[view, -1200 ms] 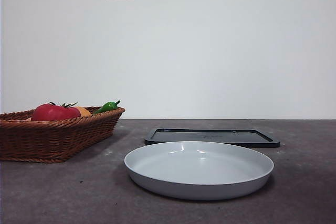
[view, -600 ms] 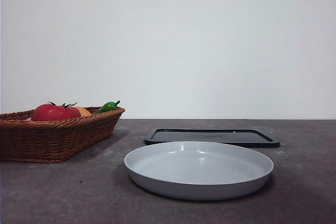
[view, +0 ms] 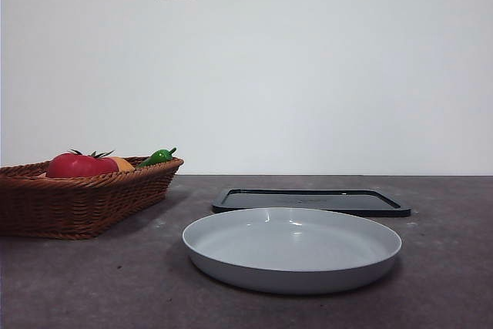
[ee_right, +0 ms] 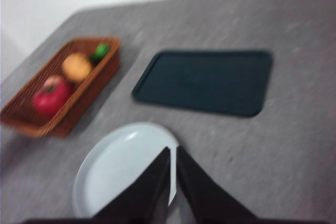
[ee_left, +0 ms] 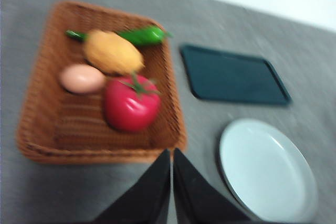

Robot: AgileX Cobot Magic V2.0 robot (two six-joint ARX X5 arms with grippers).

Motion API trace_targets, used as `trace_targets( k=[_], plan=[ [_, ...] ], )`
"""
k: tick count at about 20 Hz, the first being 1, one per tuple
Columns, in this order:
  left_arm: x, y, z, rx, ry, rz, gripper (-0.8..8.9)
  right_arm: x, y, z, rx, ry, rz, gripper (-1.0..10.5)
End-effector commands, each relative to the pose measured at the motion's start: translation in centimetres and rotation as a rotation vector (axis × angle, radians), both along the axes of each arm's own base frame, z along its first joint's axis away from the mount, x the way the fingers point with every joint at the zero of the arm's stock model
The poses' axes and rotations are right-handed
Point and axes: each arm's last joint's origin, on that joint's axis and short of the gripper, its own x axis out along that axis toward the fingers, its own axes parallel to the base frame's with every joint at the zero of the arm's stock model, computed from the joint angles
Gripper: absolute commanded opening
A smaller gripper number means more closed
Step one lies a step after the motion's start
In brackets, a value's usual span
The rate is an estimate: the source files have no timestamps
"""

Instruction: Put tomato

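The red tomato (view: 75,166) with a dark green calyx lies in the brown wicker basket (view: 77,206) at the left of the table. It also shows in the left wrist view (ee_left: 130,106) and the right wrist view (ee_right: 50,96). My left gripper (ee_left: 171,153) is shut and empty, high above the table near the basket's edge. My right gripper (ee_right: 172,152) is shut and empty, high above the white plate (ee_right: 118,166). Neither gripper shows in the front view.
The basket also holds an orange fruit (ee_left: 112,52), a green pepper (ee_left: 139,35) and an egg (ee_left: 81,78). A white round plate (view: 293,248) sits at the table's middle front. A dark flat tray (view: 312,200) lies behind it.
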Motion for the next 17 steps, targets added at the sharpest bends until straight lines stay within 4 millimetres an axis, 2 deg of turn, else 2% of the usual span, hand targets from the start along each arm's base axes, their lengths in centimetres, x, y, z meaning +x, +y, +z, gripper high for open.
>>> trace_targets(
  k=[1, 8, 15, 17],
  plan=[
    [0.3, -0.1, 1.3, 0.056, 0.008, -0.085, 0.08, 0.3, 0.2, 1.4, -0.065, 0.011, 0.063, 0.1],
    [0.5, -0.4, 2.9, 0.109, 0.096, -0.184, 0.08, 0.4, 1.2, 3.7, -0.107, 0.081, 0.203, 0.1],
    [0.2, -0.6, 3.2, 0.117, 0.122, -0.21, 0.11, 0.1, 2.0, 3.8, -0.131, 0.115, 0.291, 0.1],
    [0.2, -0.6, 3.2, 0.116, 0.122, -0.209, 1.04, 0.1, 2.0, 3.8, -0.132, 0.117, 0.284, 0.1]
  ],
)
